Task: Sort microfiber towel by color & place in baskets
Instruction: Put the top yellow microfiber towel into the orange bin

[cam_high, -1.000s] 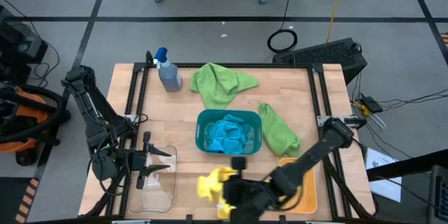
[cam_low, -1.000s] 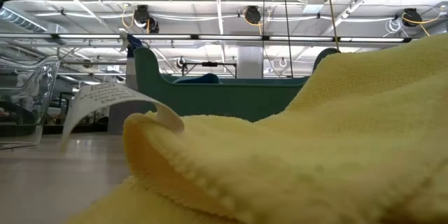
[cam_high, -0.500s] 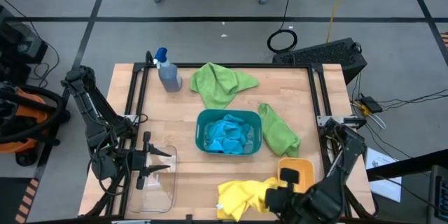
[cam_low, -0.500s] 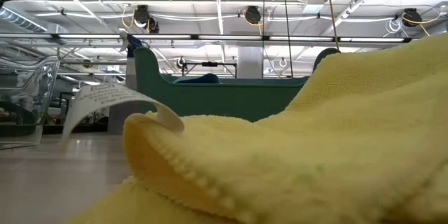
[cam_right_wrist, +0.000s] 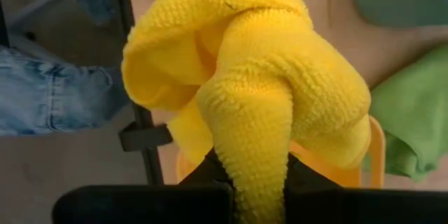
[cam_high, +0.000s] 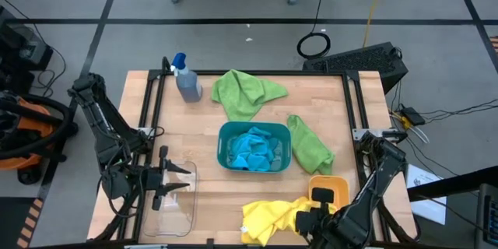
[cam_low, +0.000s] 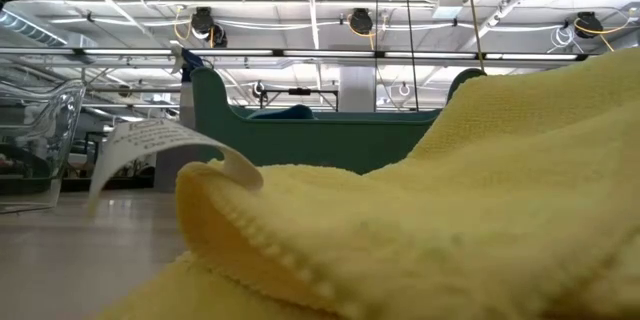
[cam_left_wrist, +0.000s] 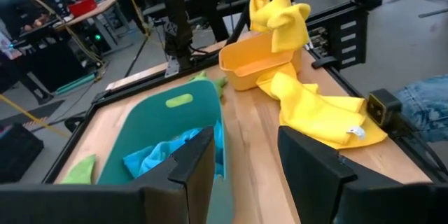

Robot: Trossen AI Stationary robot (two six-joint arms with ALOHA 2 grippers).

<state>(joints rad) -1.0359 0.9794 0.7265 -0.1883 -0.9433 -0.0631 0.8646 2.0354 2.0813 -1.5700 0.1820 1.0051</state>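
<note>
**A:** Looking straight down, I see one yellow heap at the table's front edge, beside the orange basket (cam_high: 330, 193). Is that one cloth or two?

**B:** Two. The left wrist view separates them. One yellow towel (cam_left_wrist: 280, 12) hangs bunched above the orange basket, and the other yellow towel (cam_left_wrist: 318, 112) lies spread on the wood just beside that basket.

**A:** What holds the raised one?

**B:** The right gripper (cam_right_wrist: 257, 182) does. Its own camera shows the fingers clamped tight on a twisted fold of the cloth. The basket's orange rim and a green towel (cam_right_wrist: 406, 112) show behind it.

**A:** And the left gripper (cam_left_wrist: 246, 150)?

**B:** Its fingers stand partly apart with nothing between them. From above it sits over the clear basket (cam_high: 167, 202) at the table's left front.

**A:** Where are the rest of the cloths?

**B:** The blue towels (cam_high: 253, 149) are piled inside the teal basket (cam_high: 226, 152) at mid-table. One green towel (cam_high: 245, 92) lies behind that basket. The other lies against its right side, reaching towards the orange one. A spray bottle (cam_high: 187, 79) stands at the far left corner.

**A:** Does the low view add anything?

**B:** Only texture. Yellow pile fills the foreground, with a white label (cam_low: 150, 140) curling out of it. The teal basket's wall rises behind, and the clear basket shows at the far left.
</note>
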